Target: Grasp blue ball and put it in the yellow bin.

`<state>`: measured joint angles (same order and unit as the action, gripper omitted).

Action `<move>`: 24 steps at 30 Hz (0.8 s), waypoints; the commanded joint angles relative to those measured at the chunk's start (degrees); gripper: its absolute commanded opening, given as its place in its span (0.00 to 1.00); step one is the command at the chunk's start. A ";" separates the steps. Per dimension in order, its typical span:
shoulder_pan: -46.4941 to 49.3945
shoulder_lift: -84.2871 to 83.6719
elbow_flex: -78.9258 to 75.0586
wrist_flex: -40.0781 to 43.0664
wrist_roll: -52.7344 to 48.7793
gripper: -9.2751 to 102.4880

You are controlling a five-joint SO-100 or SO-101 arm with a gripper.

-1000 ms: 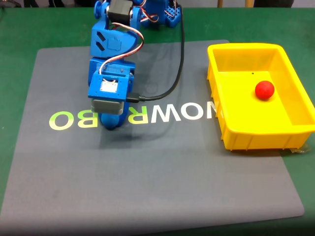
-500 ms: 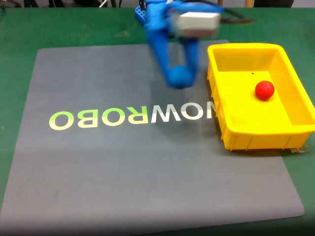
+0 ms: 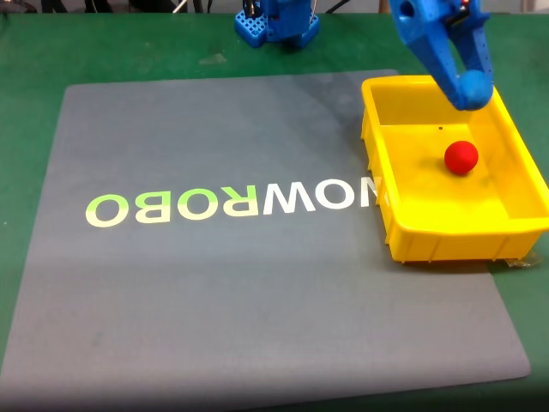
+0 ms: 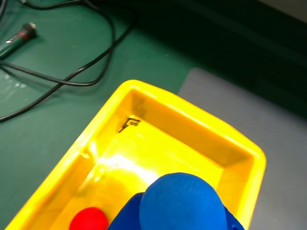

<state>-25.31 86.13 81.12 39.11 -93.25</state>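
A: The claw (image 3: 470, 84) is hanging over the yellow bin (image 3: 403, 245) in the fixed view, up at about one o'clock in the frame, above the bin's far wall.

B: And it is gripping the blue ball (image 3: 474, 88). The ball is sitting at the tip, pinched between the two blue fingers (image 3: 433, 51), above the bin's rim and touching none of it.

A: The wrist view is showing the same thing from above: the blue ball (image 4: 183, 203) is bulging up at six o'clock, with the yellow bin (image 4: 189, 112) spreading out underneath it.

B: A red ball (image 3: 461, 157) is lying on the bin floor, near the middle, well clear of the walls in the fixed view. In the wrist view that red ball (image 4: 89, 220) is peeking out at seven o'clock, just beside the blue one.

A: The bin is standing at three o'clock on the grey mat (image 3: 214, 300), its right part hanging over the green surface (image 3: 103, 43).

B: Black cables (image 4: 72, 62) are trailing across that surface at ten o'clock in the wrist view.
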 commanded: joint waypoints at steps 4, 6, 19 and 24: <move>-0.62 3.43 0.26 0.00 -0.09 0.12; 0.09 3.96 0.88 0.00 -0.18 0.21; 4.22 14.15 8.88 0.26 0.44 0.37; 5.89 29.44 21.27 2.29 0.53 0.36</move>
<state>-21.71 104.33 97.47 40.87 -93.25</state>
